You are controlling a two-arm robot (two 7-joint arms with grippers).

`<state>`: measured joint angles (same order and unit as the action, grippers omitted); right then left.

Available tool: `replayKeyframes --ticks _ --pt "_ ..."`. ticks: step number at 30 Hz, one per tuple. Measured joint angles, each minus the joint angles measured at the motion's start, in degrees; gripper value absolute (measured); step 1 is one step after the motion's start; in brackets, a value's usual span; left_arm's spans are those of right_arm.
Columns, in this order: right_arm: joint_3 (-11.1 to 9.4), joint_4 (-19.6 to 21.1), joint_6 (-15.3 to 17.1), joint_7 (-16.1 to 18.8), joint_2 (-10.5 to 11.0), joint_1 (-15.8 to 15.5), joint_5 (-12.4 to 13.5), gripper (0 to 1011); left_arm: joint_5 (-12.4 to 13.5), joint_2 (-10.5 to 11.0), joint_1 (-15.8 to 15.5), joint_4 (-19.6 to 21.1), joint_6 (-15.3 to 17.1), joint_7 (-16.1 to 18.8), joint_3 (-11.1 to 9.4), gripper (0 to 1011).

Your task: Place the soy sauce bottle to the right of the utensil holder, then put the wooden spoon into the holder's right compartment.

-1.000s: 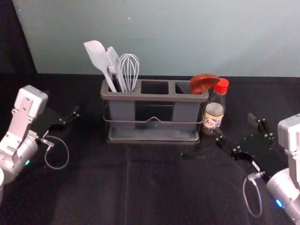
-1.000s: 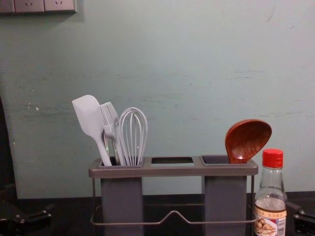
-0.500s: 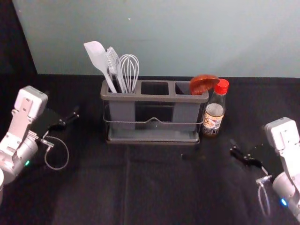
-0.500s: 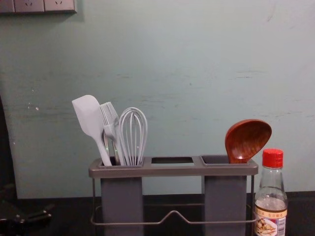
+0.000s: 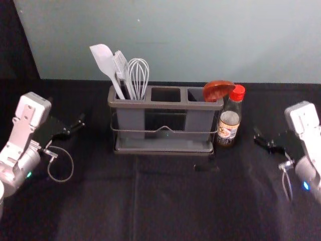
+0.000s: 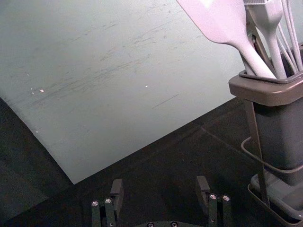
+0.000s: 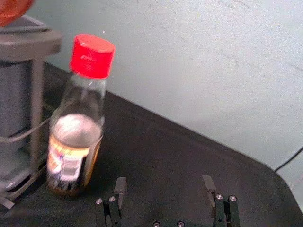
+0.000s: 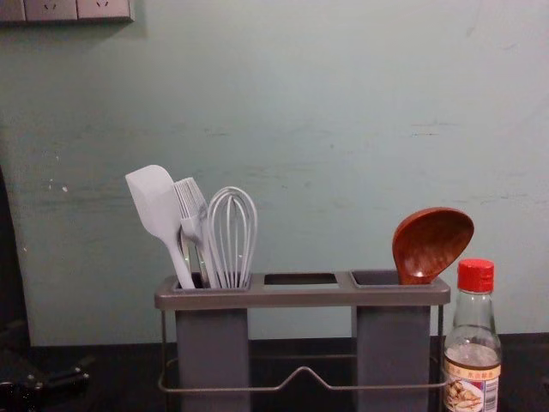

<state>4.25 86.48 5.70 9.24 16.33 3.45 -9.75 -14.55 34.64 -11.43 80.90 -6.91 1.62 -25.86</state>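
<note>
While rising behind everything, wall: pale green, scuffed and speckled.
Black cloth: spread beneath holder and bottle.
Utensil holder: upright in head view's middle, with three top openings and a wire rail across front.
Right gripper: out to the right of the bottle, well apart from it; spread wide in right wrist view, with nothing between fingers.
Left gripper: off beyond holder's left end, apart from it; likewise spread wide in left wrist view, gripping nothing.
Soy sauce bottle: upright just beside holder's right end, red-capped; cannot tell if touching.
Wooden ladle: set in right compartment, bowl up, tilted out toward the bottle's side.
Silicone spatula: in left compartment, leaning left.
Whisk: same compartment, wires up.
Basting brush: between spatula and whisk, bristles up.
</note>
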Motion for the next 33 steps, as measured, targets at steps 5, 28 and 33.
replayKeyframes --ticks 5,28,33 --pt "0.72 -5.87 -3.84 0.18 -0.82 4.69 -0.14 1004 0.0 0.0 0.0 0.0 0.0 0.0 0.0 1005" --pt "3.0 -18.29 -11.6 -3.25 -4.76 15.18 -1.41 1004 0.0 0.0 0.0 0.0 0.0 0.0 0.0 1005" --pt "2.73 -16.82 -11.33 -3.18 -4.81 14.22 -0.97 1004 0.0 0.0 0.0 0.0 0.0 0.0 0.0 1005"
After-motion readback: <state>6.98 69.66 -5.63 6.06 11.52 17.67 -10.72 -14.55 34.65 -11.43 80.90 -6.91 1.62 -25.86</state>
